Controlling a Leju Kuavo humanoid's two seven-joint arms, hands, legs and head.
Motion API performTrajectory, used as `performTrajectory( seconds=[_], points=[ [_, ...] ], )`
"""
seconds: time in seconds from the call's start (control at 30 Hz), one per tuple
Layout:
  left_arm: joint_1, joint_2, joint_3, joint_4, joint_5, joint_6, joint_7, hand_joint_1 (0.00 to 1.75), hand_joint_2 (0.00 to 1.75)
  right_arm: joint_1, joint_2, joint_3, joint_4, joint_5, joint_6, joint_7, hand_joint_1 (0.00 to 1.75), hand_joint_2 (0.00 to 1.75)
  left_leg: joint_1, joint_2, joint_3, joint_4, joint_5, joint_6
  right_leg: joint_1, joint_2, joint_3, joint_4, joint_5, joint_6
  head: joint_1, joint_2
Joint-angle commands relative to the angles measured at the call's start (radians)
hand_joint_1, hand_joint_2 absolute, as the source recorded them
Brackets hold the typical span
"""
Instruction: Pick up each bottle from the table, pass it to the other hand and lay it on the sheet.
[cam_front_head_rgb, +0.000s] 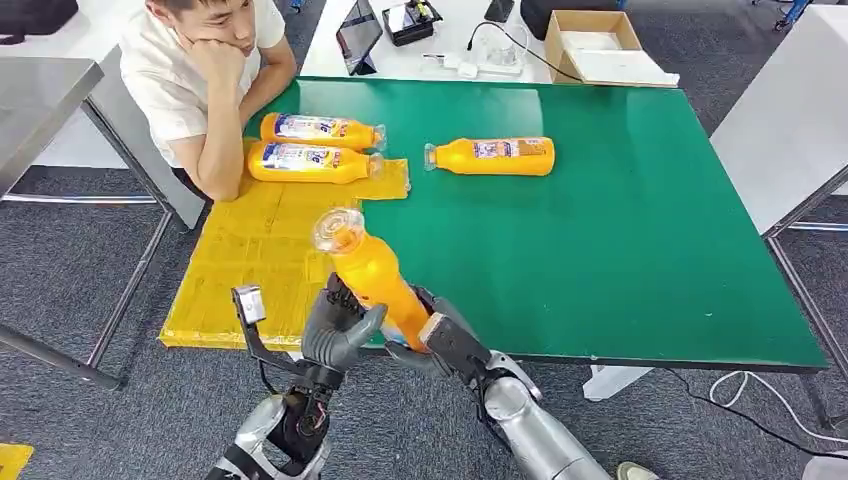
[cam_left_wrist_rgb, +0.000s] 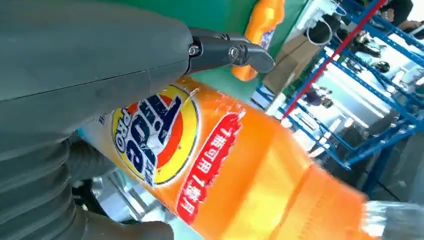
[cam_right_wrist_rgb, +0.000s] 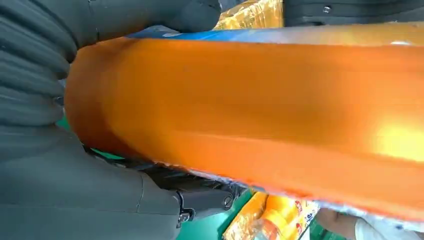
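An orange bottle (cam_front_head_rgb: 370, 268) with a clear cap stands tilted above the table's front edge, cap up and toward the sheet. My left hand (cam_front_head_rgb: 338, 332) wraps its lower body from the left. My right hand (cam_front_head_rgb: 440, 338) grips the base from the right. The left wrist view has the labelled bottle (cam_left_wrist_rgb: 225, 170) between the thumb and fingers of my left hand (cam_left_wrist_rgb: 100, 60). The right wrist view has the bottle (cam_right_wrist_rgb: 250, 100) in my right hand (cam_right_wrist_rgb: 75, 190). Two bottles (cam_front_head_rgb: 318, 130) (cam_front_head_rgb: 305, 162) lie on the yellow sheet (cam_front_head_rgb: 250, 270). Another bottle (cam_front_head_rgb: 495, 156) lies on the green table (cam_front_head_rgb: 620, 250).
A person (cam_front_head_rgb: 200, 70) sits at the table's far left corner with an elbow on the sheet beside the two laid bottles. A cardboard box (cam_front_head_rgb: 595, 45), a tablet (cam_front_head_rgb: 358, 38) and cables lie on the white table behind.
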Motion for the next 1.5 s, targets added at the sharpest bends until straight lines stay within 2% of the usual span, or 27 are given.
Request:
performTrajectory(
  seconds=[0.03, 0.47, 0.73, 0.9, 0.93, 0.97, 1.33, 1.37, 1.4, 1.5],
  points=[
    [-0.085, 0.016, -0.032, 0.108, -0.067, 0.043, -0.016, 1.75, 1.75, -0.045, -0.002, 0.095, 0.061, 0.01, -0.004, -0.008, 1.75, 1.75, 0.001, -0.001, 0.002, -0.001, 0.0, -0.001, 0.001, -0.001, 0.002, -0.001, -0.001, -0.002, 0.0, 0.0],
    [-0.11, 0.026, -0.062, 0.147, -0.175, 0.076, -0.022, 1.75, 1.75, -0.062, -0.009, 0.129, 0.042, 0.053, -0.072, 0.021, 1.75, 1.75, 0.001, 0.001, 0.004, 0.0, -0.001, -0.002, 0.001, 0.0, 0.004, -0.001, -0.001, -0.003, 0.0, 0.0],
    [-0.109, 0.026, -0.061, 0.144, -0.18, 0.078, -0.022, 1.75, 1.75, -0.062, -0.008, 0.128, 0.04, 0.054, -0.076, 0.026, 1.75, 1.75, 0.001, 0.0, 0.002, 0.0, -0.001, -0.001, 0.001, -0.001, 0.002, 0.0, -0.001, -0.002, 0.0, 0.0],
    [-0.088, 0.039, -0.044, 0.088, -0.226, 0.095, -0.041, 1.75, 1.75, -0.062, -0.012, 0.128, 0.051, 0.089, -0.139, 0.065, 1.75, 1.75, 0.002, 0.001, 0.004, 0.0, -0.002, -0.002, 0.002, 0.001, 0.004, 0.0, -0.002, -0.003, 0.0, 0.0],
    [-0.078, 0.042, -0.032, 0.069, -0.231, 0.1, -0.041, 1.75, 1.75, -0.055, -0.014, 0.124, 0.049, 0.096, -0.158, 0.071, 1.62, 1.75, 0.001, 0.001, 0.002, 0.0, -0.001, -0.001, 0.001, 0.0, 0.002, 0.0, -0.001, -0.002, 0.0, 0.0],
    [-0.073, 0.044, -0.024, 0.059, -0.232, 0.103, -0.041, 1.75, 1.75, -0.051, -0.015, 0.124, 0.044, 0.106, -0.176, 0.072, 1.34, 1.75, 0.002, 0.001, 0.004, 0.0, -0.002, -0.002, 0.002, 0.001, 0.004, 0.0, -0.002, -0.003, 0.0, 0.0],
    [-0.069, 0.048, -0.018, 0.049, -0.233, 0.103, -0.04, 1.75, 1.75, -0.047, -0.016, 0.125, 0.041, 0.107, -0.177, 0.072, 1.34, 1.75, 0.002, 0.001, 0.004, 0.0, -0.002, -0.002, 0.002, 0.0, 0.004, -0.001, -0.001, -0.003, 0.0, 0.0],
    [-0.068, 0.046, -0.014, 0.051, -0.238, 0.107, -0.041, 1.75, 1.75, -0.044, -0.016, 0.123, 0.034, 0.118, -0.2, 0.074, 0.35, 1.75, 0.001, 0.0, 0.003, 0.0, -0.001, -0.002, 0.001, 0.0, 0.003, 0.0, -0.001, -0.002, 0.0, 0.0],
    [-0.067, 0.047, -0.011, 0.047, -0.242, 0.114, -0.043, 1.75, 1.75, -0.037, -0.015, 0.118, 0.026, 0.124, -0.22, 0.071, 0.0, 1.75, 0.002, 0.0, 0.004, 0.0, -0.002, -0.002, 0.002, 0.0, 0.005, 0.0, -0.002, -0.003, 0.0, 0.0],
    [-0.057, 0.062, 0.029, 0.015, -0.279, 0.153, -0.055, 1.75, 1.75, -0.014, -0.021, 0.121, -0.004, 0.185, -0.308, 0.086, 0.0, 1.75, 0.002, 0.001, 0.004, 0.0, -0.002, -0.002, 0.002, 0.001, 0.004, 0.0, -0.002, -0.003, 0.0, 0.0]
  ],
)
